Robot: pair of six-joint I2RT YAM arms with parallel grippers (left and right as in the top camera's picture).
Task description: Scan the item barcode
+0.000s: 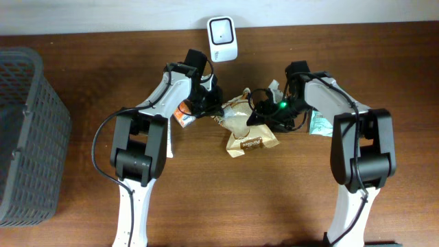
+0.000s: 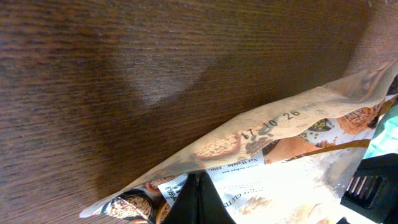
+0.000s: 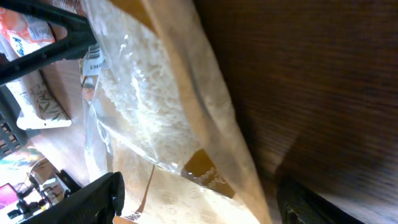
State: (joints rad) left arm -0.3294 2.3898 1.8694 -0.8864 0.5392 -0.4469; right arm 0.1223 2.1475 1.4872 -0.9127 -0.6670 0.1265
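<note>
A brown and clear food pouch [image 1: 248, 132] lies mid-table between both arms. The white scanner [image 1: 222, 38] stands at the back edge behind it. My left gripper [image 1: 212, 110] is at the pouch's left end. In the left wrist view the left gripper [image 2: 198, 200] is shut, pinching the printed pouch [image 2: 280, 124], with part of a white text label [image 2: 176, 185] beside the fingers. My right gripper [image 1: 258, 114] is at the pouch's right side. In the right wrist view the right gripper [image 3: 202, 205] stands open, with the pouch [image 3: 155, 106] between its spread fingers [image 3: 93, 199].
A grey mesh basket [image 1: 27, 137] fills the left edge. An orange and white packet [image 1: 182, 113] lies under the left arm. By the right arm lies a teal and white packet [image 1: 319, 123]. More packets [image 3: 34, 99] show past the pouch.
</note>
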